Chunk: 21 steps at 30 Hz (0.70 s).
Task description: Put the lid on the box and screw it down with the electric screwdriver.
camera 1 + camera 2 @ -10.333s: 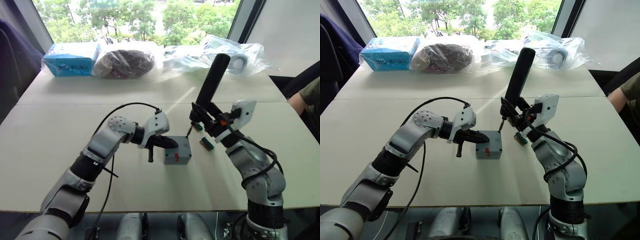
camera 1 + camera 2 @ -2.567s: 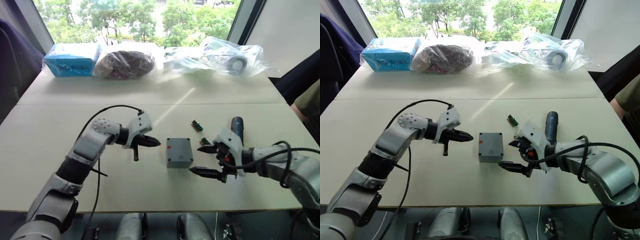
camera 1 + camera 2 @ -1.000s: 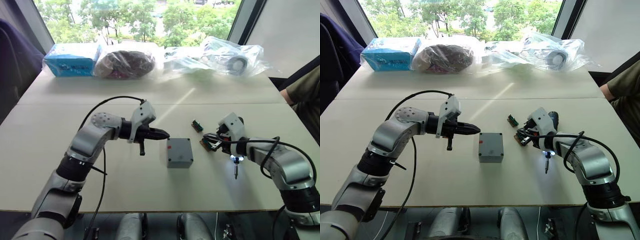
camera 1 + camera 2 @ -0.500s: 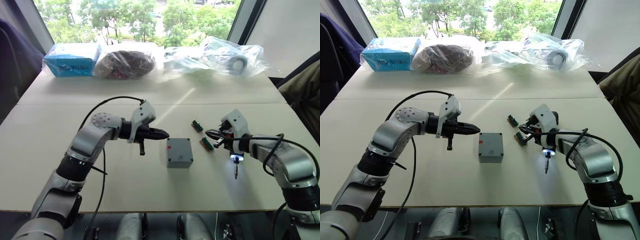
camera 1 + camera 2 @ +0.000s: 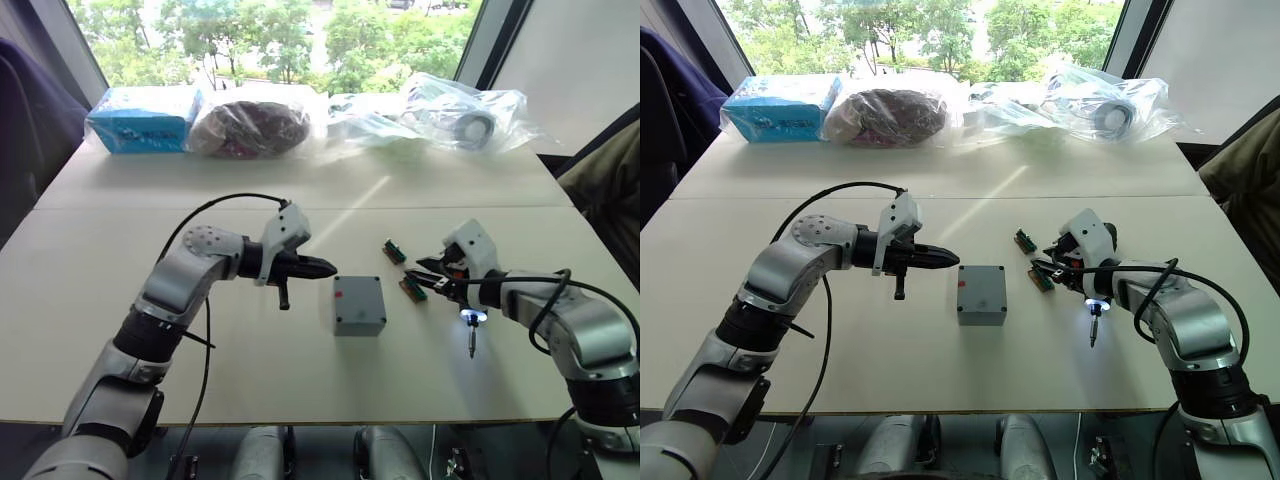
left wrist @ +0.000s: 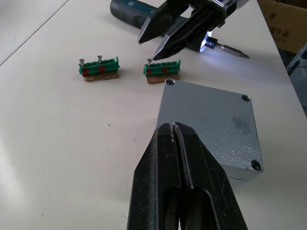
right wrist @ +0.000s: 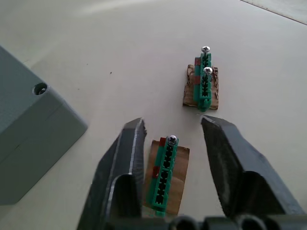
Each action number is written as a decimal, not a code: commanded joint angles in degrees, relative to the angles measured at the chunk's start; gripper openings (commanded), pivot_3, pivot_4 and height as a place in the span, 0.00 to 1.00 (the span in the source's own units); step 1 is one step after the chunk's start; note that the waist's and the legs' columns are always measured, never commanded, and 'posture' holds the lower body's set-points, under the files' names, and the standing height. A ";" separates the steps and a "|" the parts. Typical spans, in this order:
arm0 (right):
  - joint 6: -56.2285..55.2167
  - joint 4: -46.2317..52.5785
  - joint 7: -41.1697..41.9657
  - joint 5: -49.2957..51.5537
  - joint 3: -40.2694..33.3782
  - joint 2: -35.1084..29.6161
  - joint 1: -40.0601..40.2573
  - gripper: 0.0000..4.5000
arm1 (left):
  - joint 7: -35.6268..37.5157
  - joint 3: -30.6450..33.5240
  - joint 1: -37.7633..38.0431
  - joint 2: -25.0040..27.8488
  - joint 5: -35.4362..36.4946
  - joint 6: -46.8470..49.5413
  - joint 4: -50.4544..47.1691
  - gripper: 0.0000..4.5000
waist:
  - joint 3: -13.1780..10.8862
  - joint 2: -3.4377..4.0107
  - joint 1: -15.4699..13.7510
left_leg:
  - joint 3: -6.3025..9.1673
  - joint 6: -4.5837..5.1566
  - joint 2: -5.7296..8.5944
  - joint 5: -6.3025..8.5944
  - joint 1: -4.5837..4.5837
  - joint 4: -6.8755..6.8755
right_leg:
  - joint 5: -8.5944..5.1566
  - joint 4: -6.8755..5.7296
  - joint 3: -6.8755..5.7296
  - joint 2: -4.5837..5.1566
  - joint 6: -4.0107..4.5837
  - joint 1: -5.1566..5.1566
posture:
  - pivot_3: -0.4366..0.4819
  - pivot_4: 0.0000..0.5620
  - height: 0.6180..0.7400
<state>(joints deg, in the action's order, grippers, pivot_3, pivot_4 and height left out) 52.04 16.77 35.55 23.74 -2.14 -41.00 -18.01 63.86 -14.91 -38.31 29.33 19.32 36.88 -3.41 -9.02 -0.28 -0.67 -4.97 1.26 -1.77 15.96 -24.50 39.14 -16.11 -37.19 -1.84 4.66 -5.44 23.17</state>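
Grey box (image 5: pixel 358 305) mid-desk, lid (image 6: pixel 211 125) seated on top. Screwdriver (image 5: pixel 1095 300) lies to its right, lamp lit. Right claw (image 7: pixel 171 137) open, straddling the nearer green screw holder (image 7: pixel 164 173). Left claw (image 6: pixel 173 130) closed, empty, at the box's edge. Pinch the lone screw by its head, lift straight.
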 commanded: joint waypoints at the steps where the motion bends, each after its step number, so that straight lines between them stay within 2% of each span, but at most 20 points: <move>1: -0.42 0.68 -0.20 -0.13 -0.79 0.02 -0.04 0.53 | 0.20 0.26 -0.13 0.40 0.15 -0.85 -0.94 0.00 | 0.00 0.00 0.00 | 0.00 0.00 0.00 0.00 0.00 0.00 | 0.00 0.00 0.00 0.00 0.00 0.00 | 0.48 0.27 1.00; 20: -1.22 -0.69 0.29 -0.80 0.97 0.69 0.36 0.53 | -0.09 0.25 0.38 0.40 0.19 -0.77 -1.59 0.00 | 0.00 0.00 -0.01 | 0.00 0.00 0.00 0.00 0.00 0.00 | 0.00 0.00 0.00 0.00 0.00 0.00 | 0.48 0.27 1.00; 21: -1.34 -0.77 0.28 -0.90 1.03 0.73 0.37 0.47 | -0.11 0.22 0.38 0.39 0.18 -0.79 -1.55 0.00 | 0.00 0.00 -0.01 | 0.00 0.00 0.00 0.00 0.00 0.00 | 0.00 0.00 0.00 0.00 0.00 0.00 | 0.48 0.27 1.00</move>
<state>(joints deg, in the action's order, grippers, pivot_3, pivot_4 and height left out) 51.91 15.48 35.73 23.17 -0.58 -40.47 -17.14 63.64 -14.96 -37.92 29.36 19.27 36.82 -3.43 -9.02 -0.28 -0.68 -4.97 1.26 -1.77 15.96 -24.50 39.14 -16.11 -37.19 -1.84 4.66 -5.44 23.17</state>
